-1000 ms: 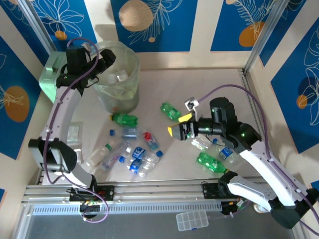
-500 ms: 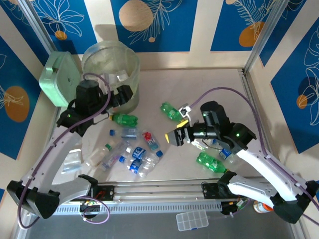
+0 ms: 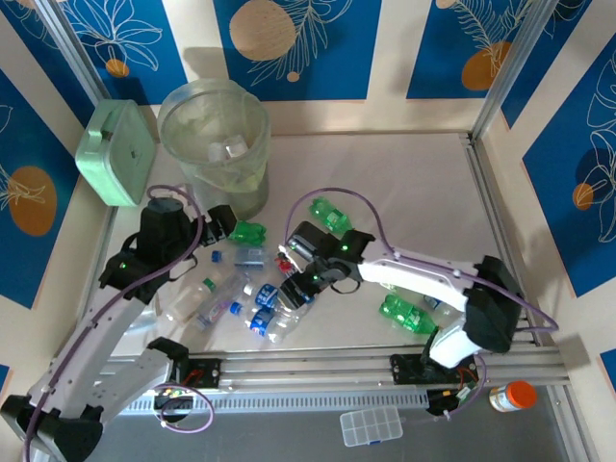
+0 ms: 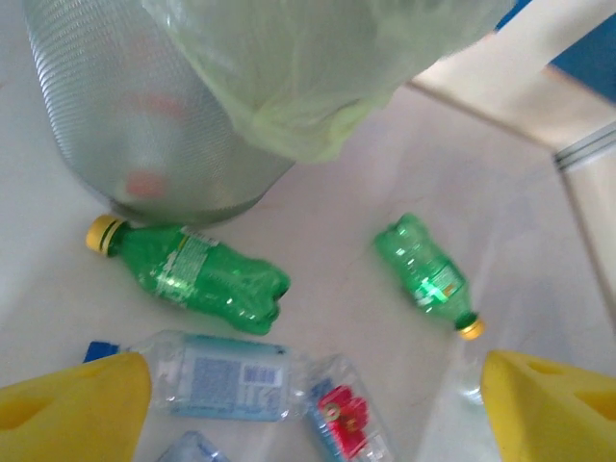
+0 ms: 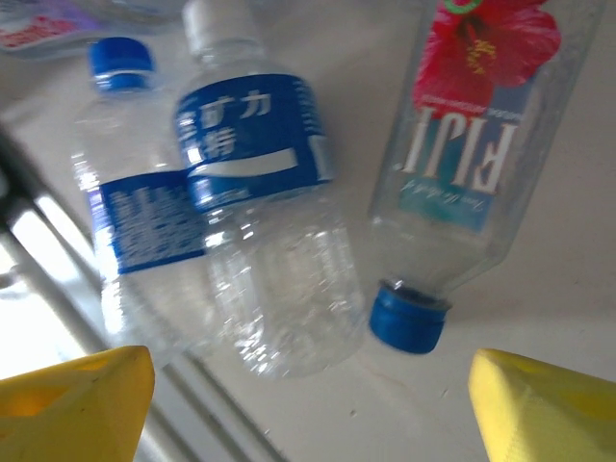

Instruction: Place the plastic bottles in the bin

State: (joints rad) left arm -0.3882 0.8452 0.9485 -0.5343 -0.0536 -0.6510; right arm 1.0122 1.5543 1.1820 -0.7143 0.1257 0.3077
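Note:
Several plastic bottles lie on the table in front of the bin [image 3: 214, 135], a tall translucent bucket with a bag liner. My left gripper [image 3: 229, 224] hangs open just below the bin, beside a green bottle [image 3: 249, 231]. In the left wrist view that yellow-capped green bottle [image 4: 188, 274] lies by the bin's base [image 4: 144, 125], and a blue-labelled clear bottle [image 4: 207, 375] lies between the yellow fingers [image 4: 72, 409]. My right gripper [image 3: 300, 281] is open over the clear bottles [image 3: 265, 298]. The right wrist view shows a blue-labelled bottle [image 5: 260, 221] and a Fiji bottle [image 5: 472, 144], neither one gripped.
A mint green box [image 3: 117, 152] leans at the left of the bin. More green bottles lie at mid-table [image 3: 329, 214] and front right [image 3: 409, 315]. An orange-capped jar [image 3: 507, 396] and a small clear organiser [image 3: 371, 426] sit beyond the front rail.
My left arm has come down from the bin's rim to hang above the green bottle. My right arm has swung left over the cluster of clear bottles. Both grippers have narrowed a little.

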